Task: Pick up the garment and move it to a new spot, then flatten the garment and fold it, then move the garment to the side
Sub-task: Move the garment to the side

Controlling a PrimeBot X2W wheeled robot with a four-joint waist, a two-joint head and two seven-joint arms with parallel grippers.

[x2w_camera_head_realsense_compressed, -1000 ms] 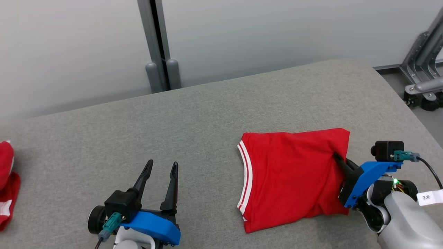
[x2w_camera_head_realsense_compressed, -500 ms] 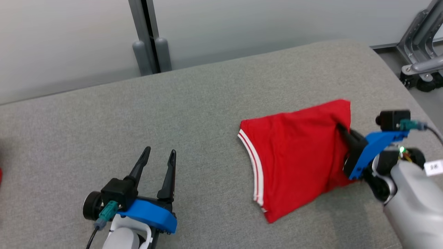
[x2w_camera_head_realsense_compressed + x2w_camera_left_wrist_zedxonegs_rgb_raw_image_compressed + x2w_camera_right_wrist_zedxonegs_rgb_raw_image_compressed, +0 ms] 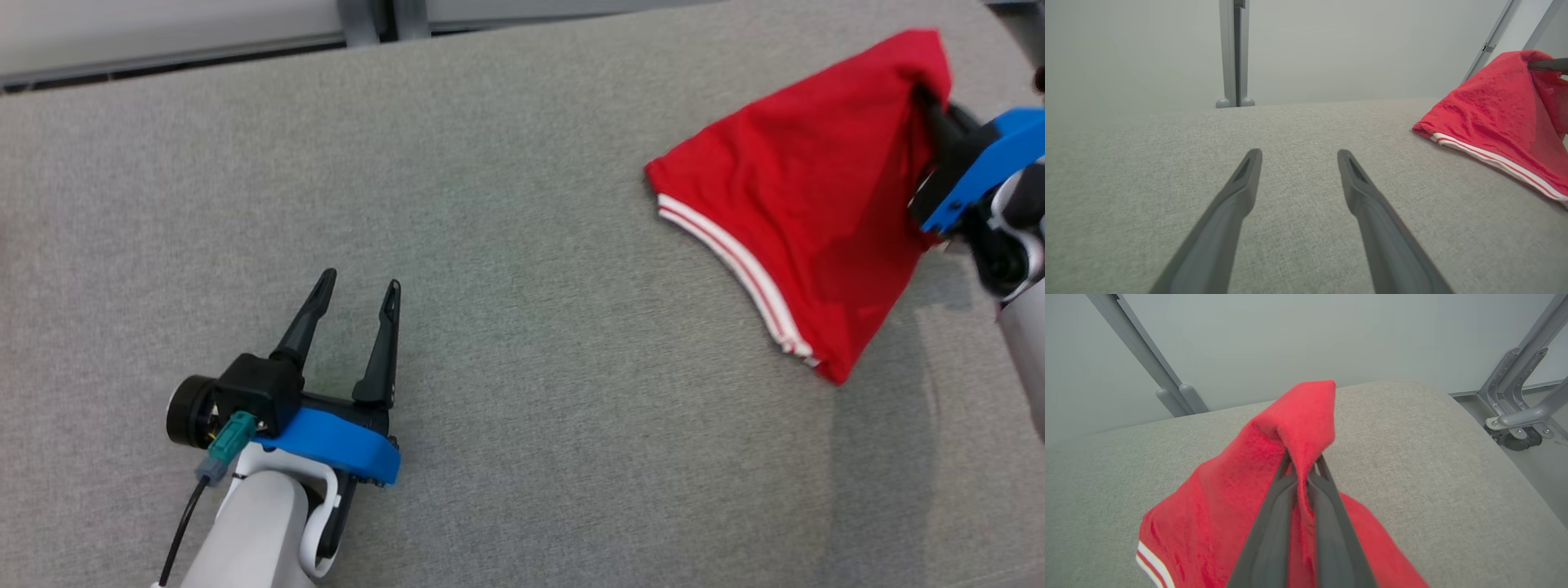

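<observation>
The garment point(image 3: 808, 196) is red with a white-striped hem, folded, and hangs lifted at the upper right of the head view. Its right edge is raised and its lower corner droops toward the grey surface. My right gripper point(image 3: 927, 94) is shut on that raised edge. In the right wrist view the red garment point(image 3: 1241, 486) drapes over my right gripper point(image 3: 1302, 461), pinched between the fingers. My left gripper point(image 3: 359, 286) rests low at the lower left, open and empty, far from the cloth. The left wrist view has the left gripper point(image 3: 1298, 154) open and the garment point(image 3: 1502, 118) at its right.
A grey padded table point(image 3: 506, 327) carries everything; its far edge runs along the top of the head view. Beyond it stands a grey post point(image 3: 1235, 53) against a pale wall. A metal wheeled frame point(image 3: 1515, 416) stands off the table's right end.
My right gripper has lifted the garment's edge up and away, so the cloth now hangs tilted. The camera has tipped downward, shifting the whole picture. The left gripper stays open.
</observation>
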